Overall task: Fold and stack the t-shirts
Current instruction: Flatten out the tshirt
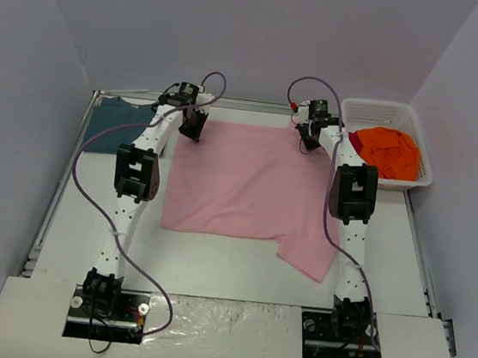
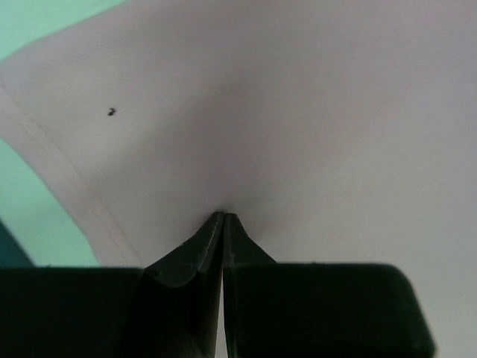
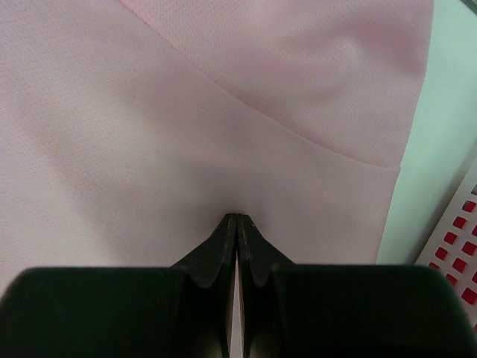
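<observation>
A light pink t-shirt [image 1: 247,180] lies spread flat in the middle of the table, one part sticking out at its near right [image 1: 312,256]. My left gripper [image 1: 193,129] is at its far left corner and my right gripper [image 1: 308,140] at its far right corner. In the left wrist view the gripper [image 2: 223,214] is shut, tips pinching pink cloth [image 2: 298,112] beside a hem. The right wrist view shows the same: gripper [image 3: 237,216] shut on pink cloth [image 3: 149,112]. A dark teal-blue t-shirt [image 1: 112,121] lies at the far left. An orange t-shirt [image 1: 387,151] sits crumpled in the basket.
The white mesh basket [image 1: 377,105] stands at the far right, just right of my right gripper, and its wall [image 3: 455,239] shows in the right wrist view. Grey walls close in the table at the back and sides. Both arms stretch forward over the table.
</observation>
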